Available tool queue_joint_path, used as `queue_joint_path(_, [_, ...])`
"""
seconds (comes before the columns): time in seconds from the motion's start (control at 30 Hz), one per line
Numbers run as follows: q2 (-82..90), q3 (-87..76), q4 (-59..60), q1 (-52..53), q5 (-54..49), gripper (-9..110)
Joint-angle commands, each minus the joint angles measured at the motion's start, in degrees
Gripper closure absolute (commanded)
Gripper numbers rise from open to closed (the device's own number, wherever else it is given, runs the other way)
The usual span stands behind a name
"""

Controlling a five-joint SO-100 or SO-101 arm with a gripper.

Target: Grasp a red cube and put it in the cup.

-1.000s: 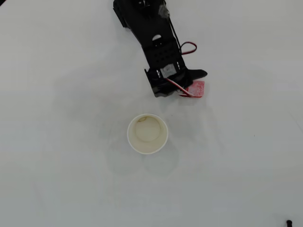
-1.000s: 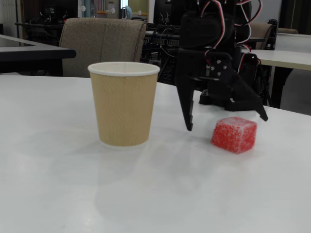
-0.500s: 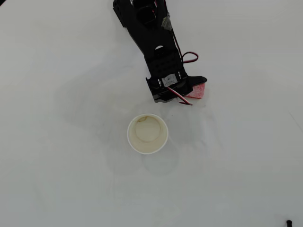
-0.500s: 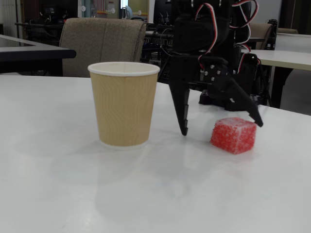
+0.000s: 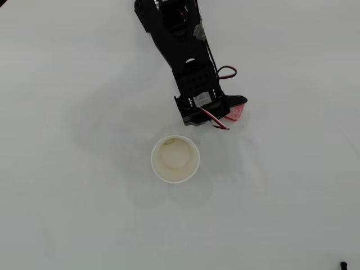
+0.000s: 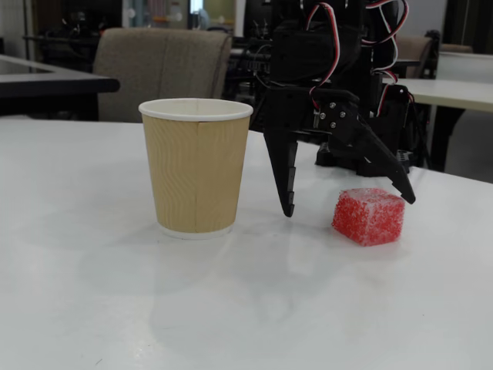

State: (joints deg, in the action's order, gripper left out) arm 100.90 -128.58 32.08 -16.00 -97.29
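- Red cube [image 6: 368, 216] sits on the white counter [image 6: 115, 293], right of the cup in the fixed view, well apart from it. Speckled red faces.
- Overhead view: only a corner of the red cube [image 5: 236, 113] shows; the rest is hidden under the arm.
- End effector [image 6: 348, 203] is open, jaws spread wide. One finger [image 6: 287, 185] points down just left of the cube, tip close to the counter; the other finger [image 6: 393, 176] slants over the cube's upper right side, tip near its top edge. Cube lies between them; cannot tell whether either finger touches it.
- Overhead view: end effector [image 5: 225, 117] points toward the bottom of the picture, red wire looping beside it.
- Cup [image 6: 196, 166] stands upright on the counter, tan ribbed wall, white rolled rim.
- Overhead view: cup [image 5: 175, 159] is below and left of the end effector, near it but apart; cream inside, nothing in it.
- Chair [image 6: 162, 69] and other tables behind the counter in the fixed view.
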Motion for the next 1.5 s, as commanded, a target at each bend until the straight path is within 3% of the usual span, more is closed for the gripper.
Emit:
queue_joint_path(0.0, [0.44, 4.04, 0.00, -0.18, 1.05, 51])
queue_joint_path(1.47, [3.34, 1.32, -0.18, 3.69, -0.35, 50])
